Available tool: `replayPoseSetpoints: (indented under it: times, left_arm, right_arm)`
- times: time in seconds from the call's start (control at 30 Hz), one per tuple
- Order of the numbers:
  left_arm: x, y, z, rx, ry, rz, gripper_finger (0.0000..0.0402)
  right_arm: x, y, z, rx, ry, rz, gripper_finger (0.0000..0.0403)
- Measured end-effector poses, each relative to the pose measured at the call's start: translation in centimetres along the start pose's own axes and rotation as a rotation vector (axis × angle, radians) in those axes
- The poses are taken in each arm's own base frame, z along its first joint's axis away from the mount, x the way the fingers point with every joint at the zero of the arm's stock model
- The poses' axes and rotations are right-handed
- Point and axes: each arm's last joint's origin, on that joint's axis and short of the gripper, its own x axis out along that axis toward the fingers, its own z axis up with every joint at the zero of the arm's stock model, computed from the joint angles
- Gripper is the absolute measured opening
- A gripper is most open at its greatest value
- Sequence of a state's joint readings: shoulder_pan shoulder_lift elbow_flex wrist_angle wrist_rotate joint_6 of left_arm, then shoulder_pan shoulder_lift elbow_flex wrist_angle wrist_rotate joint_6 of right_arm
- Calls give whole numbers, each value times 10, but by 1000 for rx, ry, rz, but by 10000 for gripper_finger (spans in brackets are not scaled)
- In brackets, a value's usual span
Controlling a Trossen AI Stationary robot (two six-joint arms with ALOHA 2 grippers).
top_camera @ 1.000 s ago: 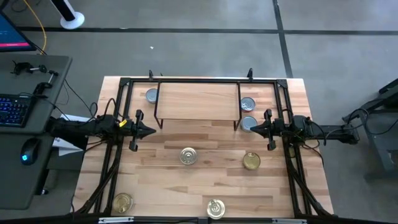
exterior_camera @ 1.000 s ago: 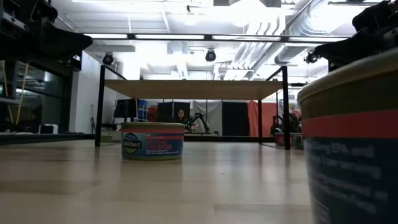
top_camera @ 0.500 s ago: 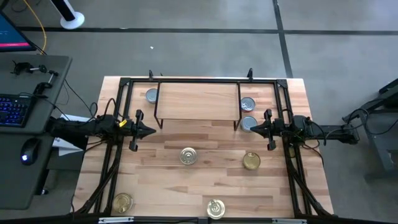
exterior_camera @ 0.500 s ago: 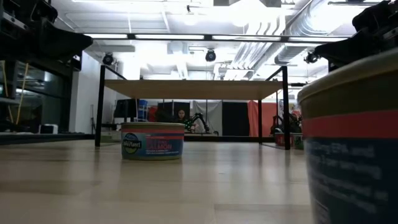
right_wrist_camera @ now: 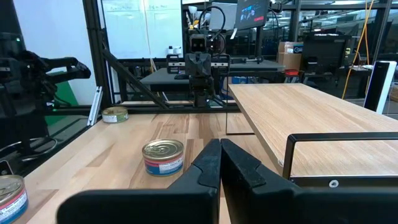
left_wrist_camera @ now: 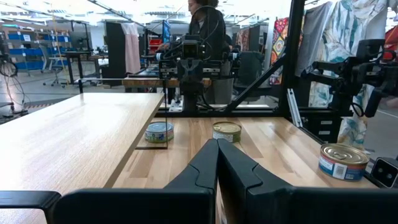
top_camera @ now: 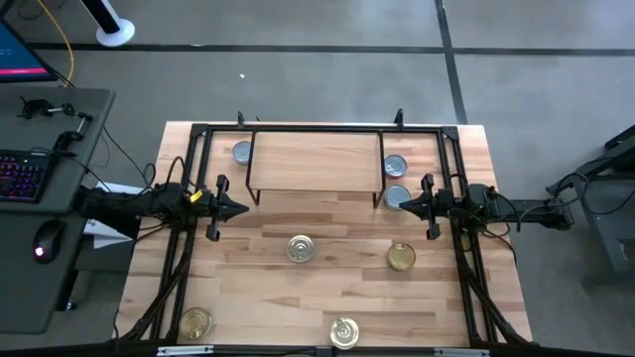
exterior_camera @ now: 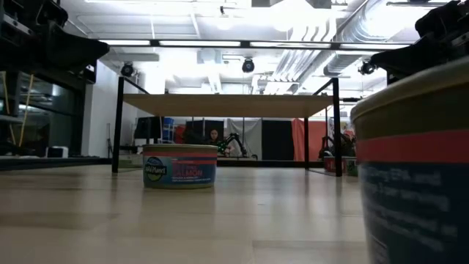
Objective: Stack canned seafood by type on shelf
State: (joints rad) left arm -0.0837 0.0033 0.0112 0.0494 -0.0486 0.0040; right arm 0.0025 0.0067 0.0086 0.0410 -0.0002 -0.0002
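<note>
The shelf point(top_camera: 316, 164) stands at the table's far middle on black legs. Three silver-topped tins rest on the table beside it: one point(top_camera: 242, 152) at its left end, two point(top_camera: 396, 165) point(top_camera: 396, 196) at its right end. Several gold-topped tins lie nearer: centre point(top_camera: 301, 249), right point(top_camera: 401, 257), near left point(top_camera: 196, 322), near middle point(top_camera: 343, 332). My left gripper point(top_camera: 243, 208) point(left_wrist_camera: 217, 144) hovers shut near the shelf's left front leg. My right gripper point(top_camera: 404, 205) point(right_wrist_camera: 220, 145) hovers shut by the nearer silver tin on the right. Neither touches anything.
A black frame point(top_camera: 198, 134) runs around the table's far and side edges. Bare wood point(top_camera: 248, 288) lies between the scattered tins. In the low view one tin point(exterior_camera: 179, 166) stands mid-table and another point(exterior_camera: 414, 169) fills the right foreground. A desk with a keyboard point(top_camera: 25, 174) stands beyond the left edge.
</note>
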Motion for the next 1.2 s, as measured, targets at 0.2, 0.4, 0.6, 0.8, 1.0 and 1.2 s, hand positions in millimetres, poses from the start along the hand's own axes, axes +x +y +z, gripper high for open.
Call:
replayPoseSetpoints:
  times: [0.2,0.4,0.6,0.8,1.0,1.2]
  left_arm:
    - [0,0,0,0,0,0,1]
    - [0,0,0,0,0,0,1]
    - [0,0,0,0,0,0,1]
    - [0,0,0,0,1,-1,1]
    - [0,0,0,0,1,0,1]
    - [0,0,0,0,1,0,1]
  right_arm:
    - [0,0,2,-12,-16,-7,0]
    - [-15,-2,52,277,-577,21,0]
    - [-32,-7,85,603,-853,-12,0]
    - [0,-3,109,633,-389,34,0]
    - [27,-3,134,556,-253,-15,0]
    - [56,-4,146,530,-188,-94,0]
